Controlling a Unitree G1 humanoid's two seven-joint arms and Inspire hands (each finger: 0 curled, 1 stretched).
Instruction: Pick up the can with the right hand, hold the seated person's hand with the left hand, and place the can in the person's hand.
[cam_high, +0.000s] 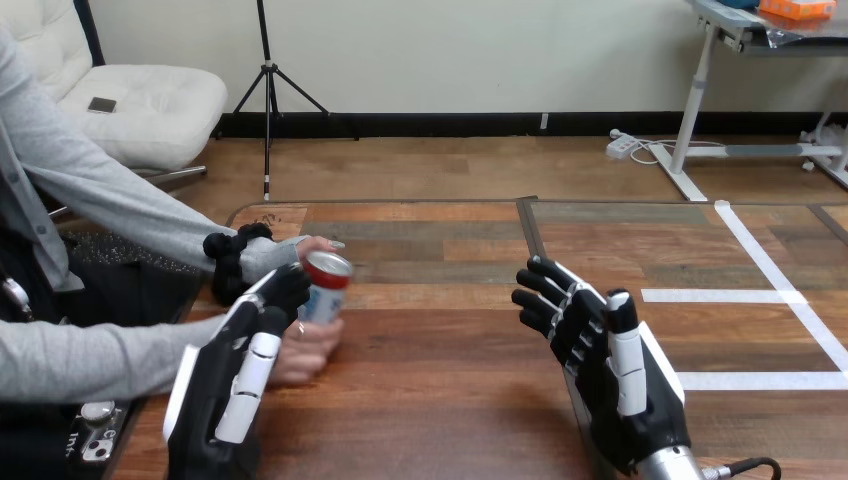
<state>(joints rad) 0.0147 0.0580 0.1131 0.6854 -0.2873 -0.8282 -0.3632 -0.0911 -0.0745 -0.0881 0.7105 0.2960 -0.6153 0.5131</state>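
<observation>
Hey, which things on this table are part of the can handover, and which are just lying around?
Part of the job: can, in the person's hands; left robot hand beside them; right robot hand, open and empty.
Just lying about: white tape lines on the table; knobbed box at the view's lower left.

Light is bright, even and soft across the counter (450, 400). Right of the can (325, 285) the wood carries a broad, pale sheen with no hard glare. The can's silver rim catches 1 small highlight. Further right of the can, the white shells of the right hand (600, 350) are lit on their upper faces without washing out. Just below the can, the shadow under the person's hand (310, 350) is faint and soft-edged.
</observation>
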